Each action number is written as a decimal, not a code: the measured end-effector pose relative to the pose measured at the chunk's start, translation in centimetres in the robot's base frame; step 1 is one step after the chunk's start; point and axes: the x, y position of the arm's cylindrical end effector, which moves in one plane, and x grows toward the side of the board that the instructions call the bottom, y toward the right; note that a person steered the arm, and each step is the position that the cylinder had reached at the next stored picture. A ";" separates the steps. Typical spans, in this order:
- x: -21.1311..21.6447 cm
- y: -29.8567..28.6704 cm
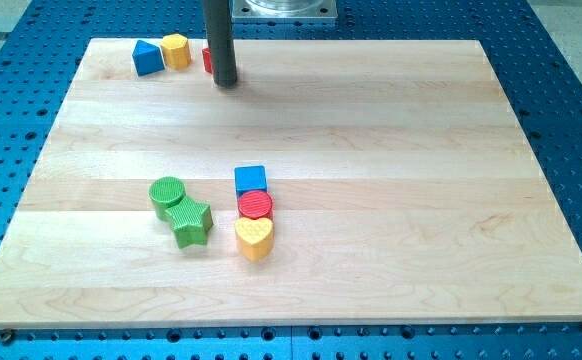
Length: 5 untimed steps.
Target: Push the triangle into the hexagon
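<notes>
A blue triangle block (148, 57) lies at the view's top left of the wooden board (371, 130). A yellow hexagon block (176, 49) sits just to its right, touching it or nearly so. My tip (226, 82) is to the right of both, a short way from the hexagon. A red block (208, 59) is partly hidden behind the rod; its shape cannot be made out.
Near the board's middle, towards the view's bottom, stand a green cylinder (167, 195) touching a green star (191, 221), and a column of a blue cube (251, 180), a red cylinder (255, 206) and a yellow heart (255, 238).
</notes>
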 end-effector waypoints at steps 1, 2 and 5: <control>-1.0 0.0; 3.1 -4.2; 0.2 -12.3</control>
